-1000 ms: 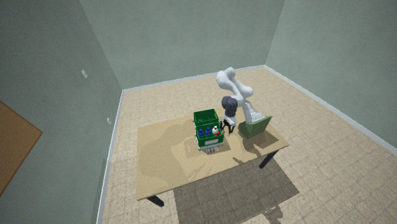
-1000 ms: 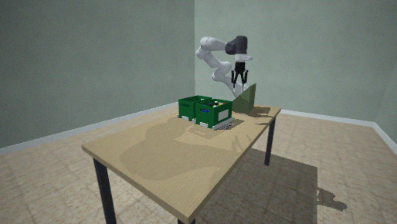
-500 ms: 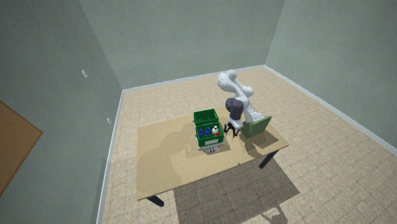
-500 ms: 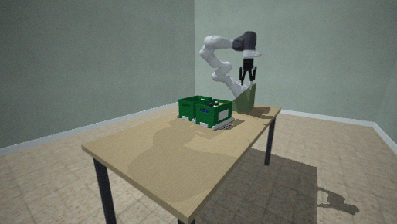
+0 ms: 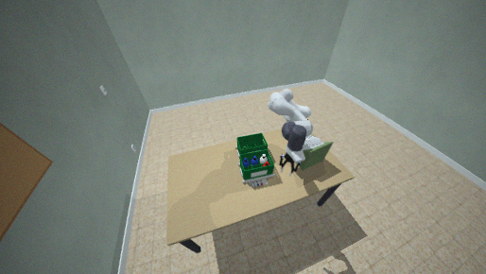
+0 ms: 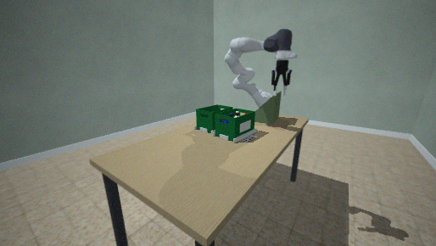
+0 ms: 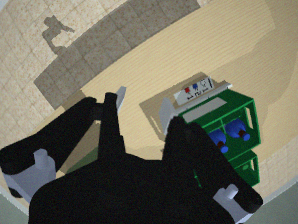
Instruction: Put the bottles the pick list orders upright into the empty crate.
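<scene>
Green-grey walls enclose a wooden counter [image 5: 194,189] [image 6: 170,165] [image 7: 225,50]; from the top, blue bottles [image 5: 254,162] [image 6: 231,114] [image 7: 238,129] stand in the nearer crate [image 5: 245,174] [image 6: 224,130] [image 7: 237,102]. Exterior: the end effector [image 5: 286,172] [image 6: 280,93] [image 7: 143,100] hangs high, part-spread, empty. Wrist: those bottles look smooth, probably stiff, perhaps slippery; necks offer the best hold.

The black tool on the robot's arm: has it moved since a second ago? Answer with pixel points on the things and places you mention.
Yes. In the top view, the tool [image 5: 286,171] [image 6: 280,92] [image 7: 143,100] has shifted rightward, away from the crate with the bottles [image 5: 243,171] [image 6: 226,130] [image 7: 236,101], which sits where it did.
</scene>
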Controlling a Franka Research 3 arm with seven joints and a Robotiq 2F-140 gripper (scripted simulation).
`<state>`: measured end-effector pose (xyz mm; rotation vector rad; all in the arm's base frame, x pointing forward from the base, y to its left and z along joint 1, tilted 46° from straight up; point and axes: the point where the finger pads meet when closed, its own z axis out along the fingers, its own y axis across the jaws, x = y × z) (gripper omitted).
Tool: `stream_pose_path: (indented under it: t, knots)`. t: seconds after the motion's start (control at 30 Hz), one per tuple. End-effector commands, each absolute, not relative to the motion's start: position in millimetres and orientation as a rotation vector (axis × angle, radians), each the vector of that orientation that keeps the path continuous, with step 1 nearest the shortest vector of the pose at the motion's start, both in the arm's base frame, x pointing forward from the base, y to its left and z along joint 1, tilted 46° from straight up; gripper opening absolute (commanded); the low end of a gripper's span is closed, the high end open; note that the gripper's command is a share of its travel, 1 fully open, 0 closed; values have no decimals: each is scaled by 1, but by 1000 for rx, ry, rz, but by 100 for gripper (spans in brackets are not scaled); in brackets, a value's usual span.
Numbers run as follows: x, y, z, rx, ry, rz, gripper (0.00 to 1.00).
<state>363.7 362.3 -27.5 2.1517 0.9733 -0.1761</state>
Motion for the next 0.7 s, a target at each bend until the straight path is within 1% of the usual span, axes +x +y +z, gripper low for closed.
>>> stream_pose_path:
  t: [0.0,0.57,0.67]
  knots:
    - [358,373,-33,2147,948,-183,38]
    - [341,439,-64,2147,948,-183,38]
    - [340,442,-66,2147,948,-183,38]
